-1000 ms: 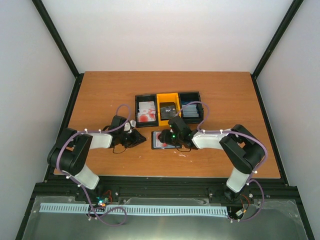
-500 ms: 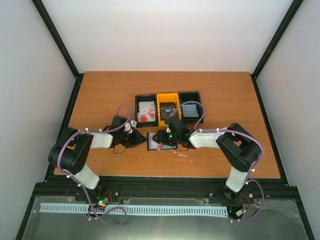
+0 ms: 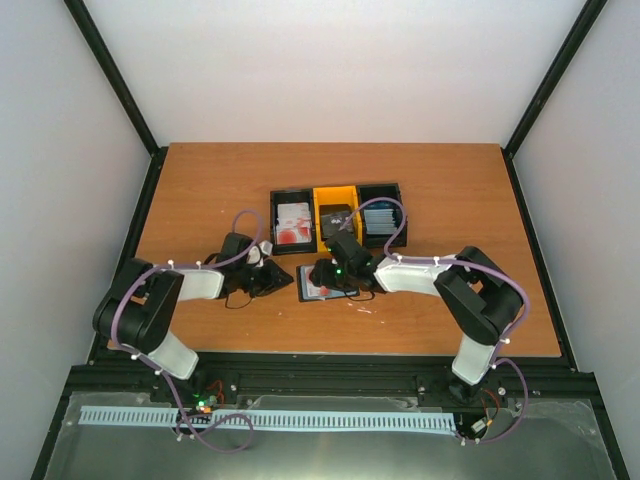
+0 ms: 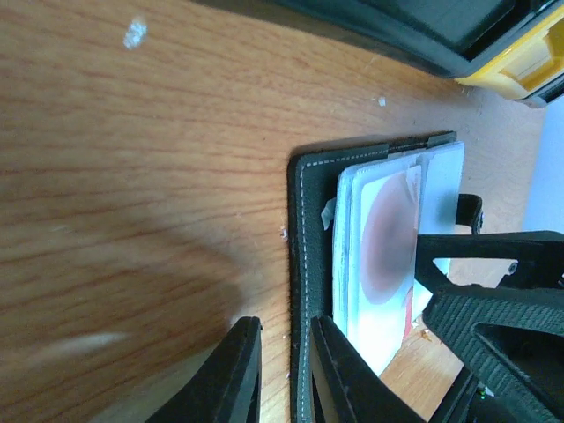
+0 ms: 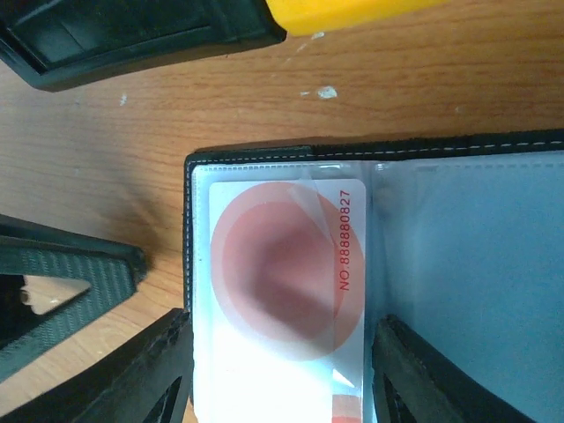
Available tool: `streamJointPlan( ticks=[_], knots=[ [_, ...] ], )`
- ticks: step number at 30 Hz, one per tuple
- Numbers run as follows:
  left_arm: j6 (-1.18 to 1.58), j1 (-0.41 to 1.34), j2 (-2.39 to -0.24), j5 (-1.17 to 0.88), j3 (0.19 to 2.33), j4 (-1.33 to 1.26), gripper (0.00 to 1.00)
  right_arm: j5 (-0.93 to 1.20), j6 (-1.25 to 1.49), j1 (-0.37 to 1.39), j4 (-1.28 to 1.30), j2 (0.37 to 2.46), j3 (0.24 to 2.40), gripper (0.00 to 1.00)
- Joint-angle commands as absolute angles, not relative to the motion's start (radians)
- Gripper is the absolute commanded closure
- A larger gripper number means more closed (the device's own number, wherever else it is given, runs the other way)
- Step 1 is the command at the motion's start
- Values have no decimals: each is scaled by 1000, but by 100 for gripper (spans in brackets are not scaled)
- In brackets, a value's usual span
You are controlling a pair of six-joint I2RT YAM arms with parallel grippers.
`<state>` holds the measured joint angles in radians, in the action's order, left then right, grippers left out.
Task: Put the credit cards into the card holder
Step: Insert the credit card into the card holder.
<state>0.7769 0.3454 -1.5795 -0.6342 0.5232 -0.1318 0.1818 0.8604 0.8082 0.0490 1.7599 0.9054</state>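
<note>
One white credit card with a red blotch lies in the open card holder, partly under the clear sleeve of the pocket nearest the left gripper. That holder lies flat on the table, just in front of the bins. The right gripper is spread wide, a finger close against each long edge of the card; whether it clamps the card I cannot tell. The left gripper is barely parted, astride the holder's stitched outer edge, with bare wood showing beside one finger.

Wooden table — open card holder, three bins
</note>
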Motion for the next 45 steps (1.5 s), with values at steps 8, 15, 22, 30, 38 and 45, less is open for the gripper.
streamJointPlan(
  ticks=[8,15,22,30,38,45],
  knots=[
    [805,359,-1579,-662,506,-174,82,50,821,870,271,1795,1014,52],
    [813,428,-1656,-650,563,-169,84,110,825,878,275,1824,1049,57],
    [813,431,-1657,-636,576,-163,85,172,817,880,235,1828,1051,56],
    [811,430,-1541,-403,615,14,85,15,788,856,316,1723,1038,53],
    [786,425,-1305,-157,657,116,77,167,417,775,374,1629,1183,52],
    [744,303,-1109,-145,662,153,63,368,104,694,513,1720,1421,53]
  ],
)
